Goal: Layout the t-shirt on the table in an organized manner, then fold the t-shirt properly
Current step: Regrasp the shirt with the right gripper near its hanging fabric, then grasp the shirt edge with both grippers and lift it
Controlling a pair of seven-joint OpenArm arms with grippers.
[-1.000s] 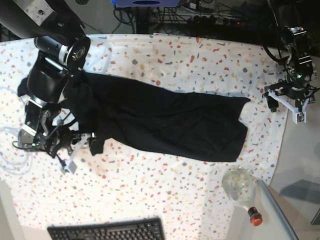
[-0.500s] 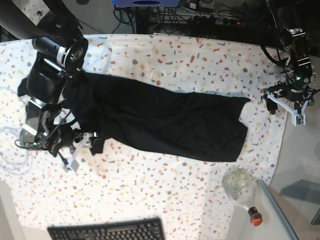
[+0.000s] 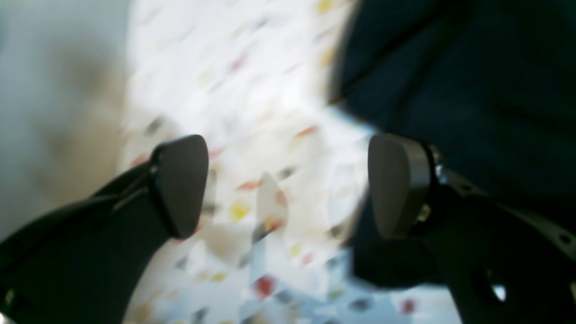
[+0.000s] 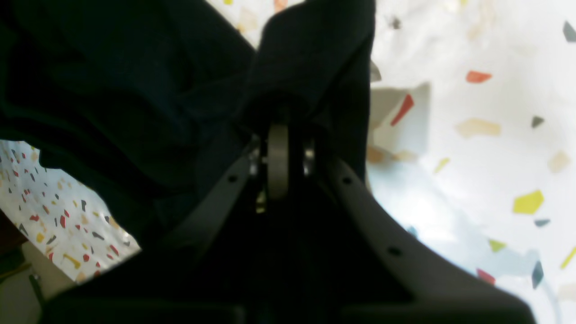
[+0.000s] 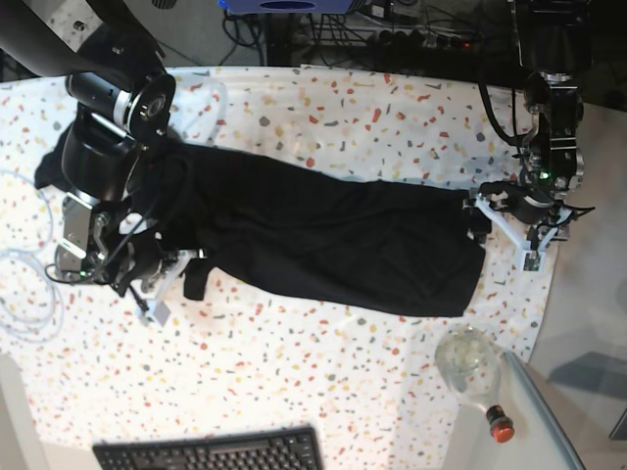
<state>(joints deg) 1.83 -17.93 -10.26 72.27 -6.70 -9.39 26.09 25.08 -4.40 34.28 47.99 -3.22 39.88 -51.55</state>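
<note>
The black t-shirt (image 5: 323,235) lies stretched in a long, crumpled band across the speckled table (image 5: 323,382). My right gripper (image 5: 167,284) is at the shirt's left end. In the right wrist view the right gripper (image 4: 279,135) has its jaws pressed together with a fold of the t-shirt (image 4: 310,58) pinched between them. My left gripper (image 5: 507,233) hovers at the shirt's right edge. The blurred left wrist view shows the left gripper (image 3: 288,189) with its pads wide apart over bare cloth, and the t-shirt (image 3: 472,81) just to the right of them.
A black keyboard (image 5: 211,452) lies at the front edge. A clear glass bottle (image 5: 468,364) with a red cap lies near the table's right front corner. White cable (image 5: 24,284) loops at the far left. The cloth's edge runs close to the left gripper.
My left arm has swung in from the table's right edge to the shirt's right end. My right gripper has shut on the fabric at the left end.
</note>
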